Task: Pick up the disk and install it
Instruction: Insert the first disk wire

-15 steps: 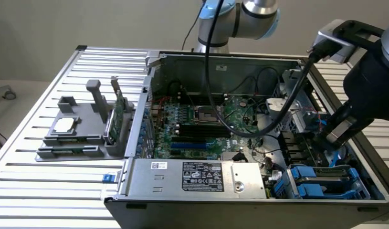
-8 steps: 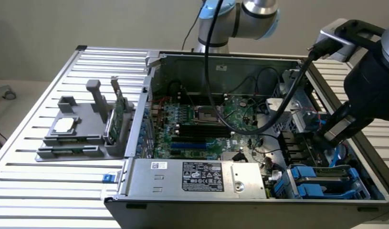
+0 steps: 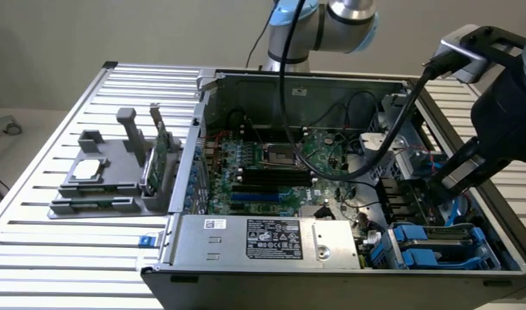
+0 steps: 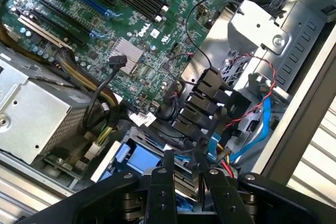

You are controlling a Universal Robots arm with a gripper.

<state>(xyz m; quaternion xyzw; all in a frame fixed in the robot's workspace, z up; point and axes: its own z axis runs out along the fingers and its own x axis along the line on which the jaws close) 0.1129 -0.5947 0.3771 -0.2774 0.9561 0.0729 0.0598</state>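
Tabletop (image 3: 39,252) of ribbed metal under open computer case (image 3: 332,289), pale wall (image 3: 116,32) behind, gripper (image 4: 185,157) inside the case, its hold unclear.

The table (image 3: 39,258) is bare ribbed metal. The power supply (image 3: 211,242) is dull grey steel, the motherboard (image 3: 250,161) glossy green, the gripper (image 4: 184,177) matt black.

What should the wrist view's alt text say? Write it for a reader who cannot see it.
The gripper hangs inside an open computer case, close above blue drive carriers. Beyond it lie the green motherboard, a grey power supply box, and a stack of black connectors with red and blue wires.
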